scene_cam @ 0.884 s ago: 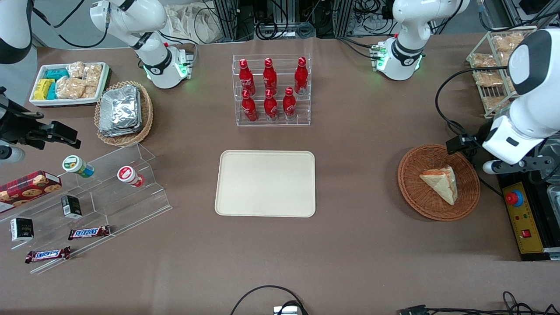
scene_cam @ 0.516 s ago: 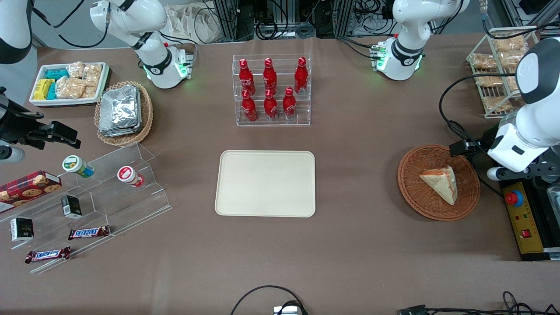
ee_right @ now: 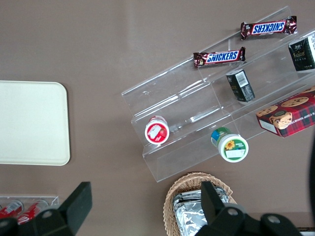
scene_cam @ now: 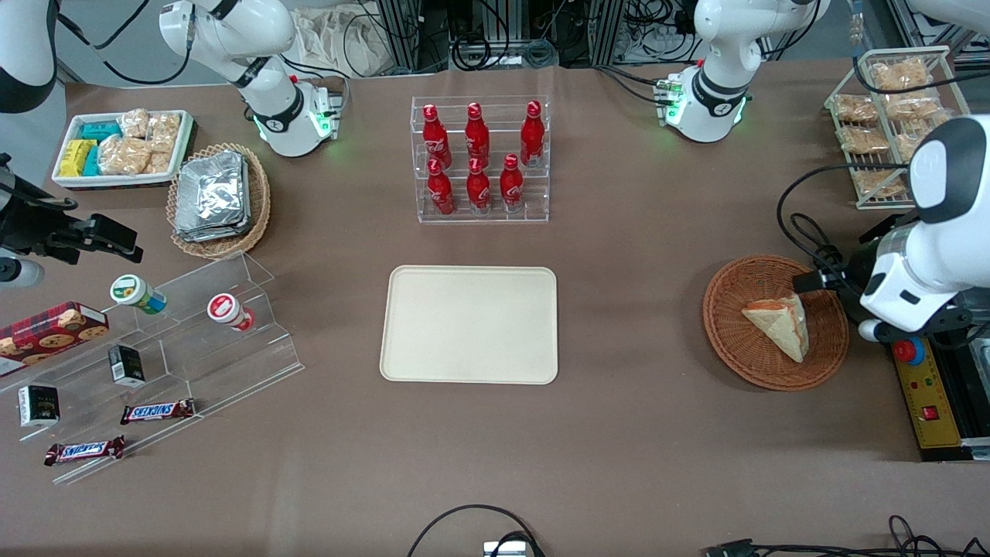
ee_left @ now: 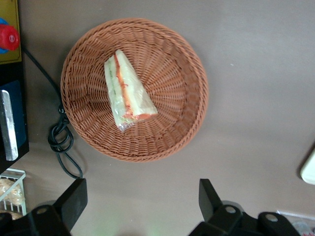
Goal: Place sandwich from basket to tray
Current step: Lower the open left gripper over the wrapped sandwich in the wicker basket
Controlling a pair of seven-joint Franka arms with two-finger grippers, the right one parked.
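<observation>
Overhead, open pincer (ee_left: 140, 206), Snickers bars (ee_right: 219, 57)

Brown table (scene_cam: 634, 433), cluttered cables (scene_cam: 495, 39) along its edge.

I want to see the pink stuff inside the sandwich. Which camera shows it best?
The left wrist view: the open gripper hangs above the basket, so the sandwich and its filling edge show clearly. The front view shows the sandwich smaller; the right wrist view misses it.
</observation>
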